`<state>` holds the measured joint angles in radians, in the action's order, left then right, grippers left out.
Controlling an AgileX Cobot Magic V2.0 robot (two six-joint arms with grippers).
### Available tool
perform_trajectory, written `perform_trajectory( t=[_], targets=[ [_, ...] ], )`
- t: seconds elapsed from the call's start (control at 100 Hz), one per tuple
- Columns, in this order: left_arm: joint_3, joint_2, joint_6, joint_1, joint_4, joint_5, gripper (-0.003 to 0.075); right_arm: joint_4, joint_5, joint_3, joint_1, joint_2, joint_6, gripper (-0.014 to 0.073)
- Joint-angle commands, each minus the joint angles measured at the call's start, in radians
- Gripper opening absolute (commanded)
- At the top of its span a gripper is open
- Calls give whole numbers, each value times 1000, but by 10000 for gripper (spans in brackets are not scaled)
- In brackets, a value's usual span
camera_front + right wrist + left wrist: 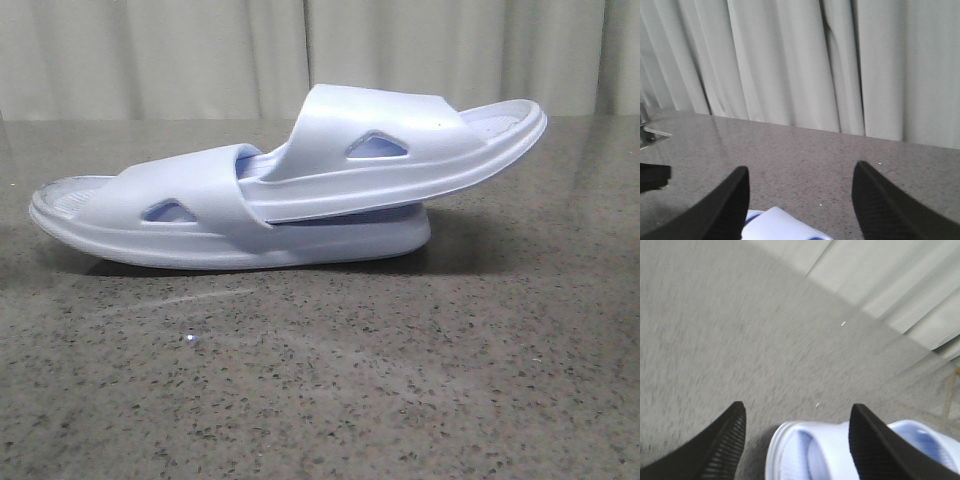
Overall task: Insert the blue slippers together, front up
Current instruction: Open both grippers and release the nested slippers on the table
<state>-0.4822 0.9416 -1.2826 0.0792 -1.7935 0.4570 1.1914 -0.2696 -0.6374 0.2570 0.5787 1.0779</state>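
1. The left gripper (796,440) is spread wide, holding nothing; its black fingers (722,445) hang above the blue slippers (810,452), one finger overlapping them in this blurred wrist view.
2. The right gripper (799,202) is likewise wide apart and empty, a pale slipper edge (782,225) showing below it.
3. The blue slippers (290,185) lie on the speckled grey table (330,380), the upper slipper (420,150) tucked under the strap of the lower slipper (190,215), tilted upward.
4. Neither arm appears in the front view.
5. Pale curtains (805,60) hang behind.
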Motion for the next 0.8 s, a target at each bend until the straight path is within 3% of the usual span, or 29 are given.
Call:
perform_trajectory(
  t=[0.0,0.24,0.52,0.79],
  targets=[
    [-28,-112,-46,6,-25,-10,393,-41,95,5,-1,-26,14,386],
    [-16,-438,-54,6,161,-123,393,-150,227,132,-1,-188,14,381],
    [119,-728,-54,6,254,-214,393,-168,248,278,-1,-409,14,381],
    [313,-867,-54,6,256,-221,393,-168,253,421,-1,-537,14,381]
  ],
)
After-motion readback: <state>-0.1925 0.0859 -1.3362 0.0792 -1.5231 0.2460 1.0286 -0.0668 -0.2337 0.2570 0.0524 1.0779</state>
